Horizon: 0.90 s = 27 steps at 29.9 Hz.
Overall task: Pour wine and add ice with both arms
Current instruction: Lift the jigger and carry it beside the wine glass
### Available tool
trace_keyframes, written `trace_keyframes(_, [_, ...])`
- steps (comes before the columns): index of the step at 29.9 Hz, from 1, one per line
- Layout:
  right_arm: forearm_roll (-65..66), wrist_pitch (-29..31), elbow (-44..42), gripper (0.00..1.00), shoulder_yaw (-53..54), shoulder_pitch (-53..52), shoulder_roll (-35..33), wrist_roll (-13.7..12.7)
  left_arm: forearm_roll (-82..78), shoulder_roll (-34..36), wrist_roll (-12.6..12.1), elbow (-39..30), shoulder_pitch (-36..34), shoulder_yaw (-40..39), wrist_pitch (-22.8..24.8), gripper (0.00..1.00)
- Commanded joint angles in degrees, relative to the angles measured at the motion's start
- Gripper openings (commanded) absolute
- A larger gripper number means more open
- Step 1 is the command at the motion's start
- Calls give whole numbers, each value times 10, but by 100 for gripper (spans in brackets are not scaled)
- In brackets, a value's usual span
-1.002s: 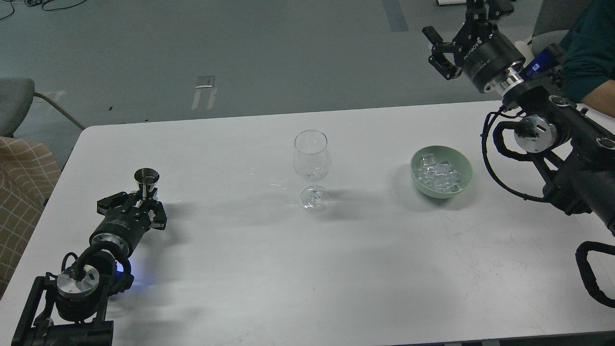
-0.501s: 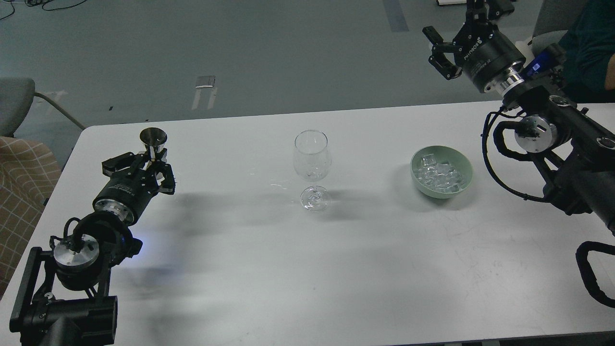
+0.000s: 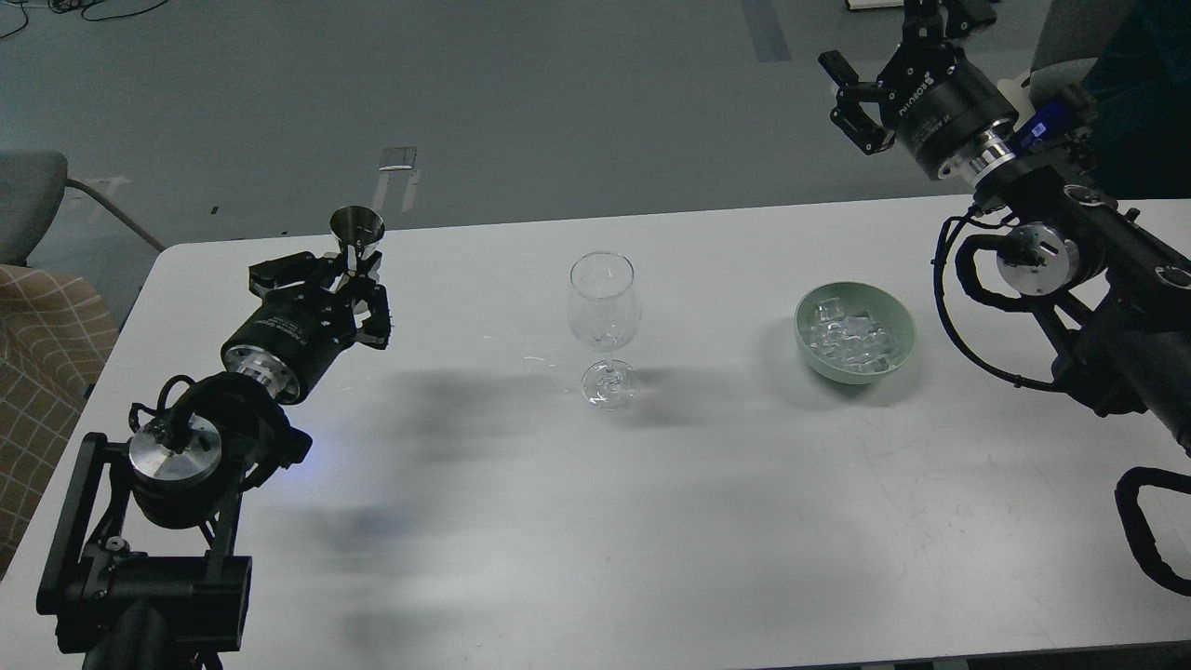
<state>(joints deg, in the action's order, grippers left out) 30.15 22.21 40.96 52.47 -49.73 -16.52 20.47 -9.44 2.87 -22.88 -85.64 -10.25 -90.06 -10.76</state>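
The wine glass (image 3: 605,326) stands upright and empty at the middle of the white surface (image 3: 521,521); every place below is given from it. It looks thin-walled and top-heavy on a narrow stem, so I judge it fragile and easy to tip, best left standing and poured into from above. To its left, held above the surface, a small metal jigger (image 3: 357,234) sits upright in the left claw (image 3: 346,284), whose fingers are clenched around its waist; being light, rigid and smooth, it could slip if tilted quickly. To the right of the glass, well apart, a green bowl (image 3: 901,321) holds the ice (image 3: 851,337), a heap of small clear cubes, likely wet and slippery, best pinched one at a time across flat faces. Farther right and beyond the surface's far edge, the right claw (image 3: 861,98) hangs high with fingers spread, grasping nothing. Behind lies grey floor, with a chair (image 3: 28,200) far left.
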Motion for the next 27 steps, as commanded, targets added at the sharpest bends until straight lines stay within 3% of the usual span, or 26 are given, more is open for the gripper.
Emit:
trace_keyframes(1, [0,0,0,100,0,2,1,-1,-3,-4,-3,-22,-1,27,-22,0])
trace_keyframes(27, [0,0,1,100,0,12,1,-1,-68,-29,-6,-33,-68,112,-72,0])
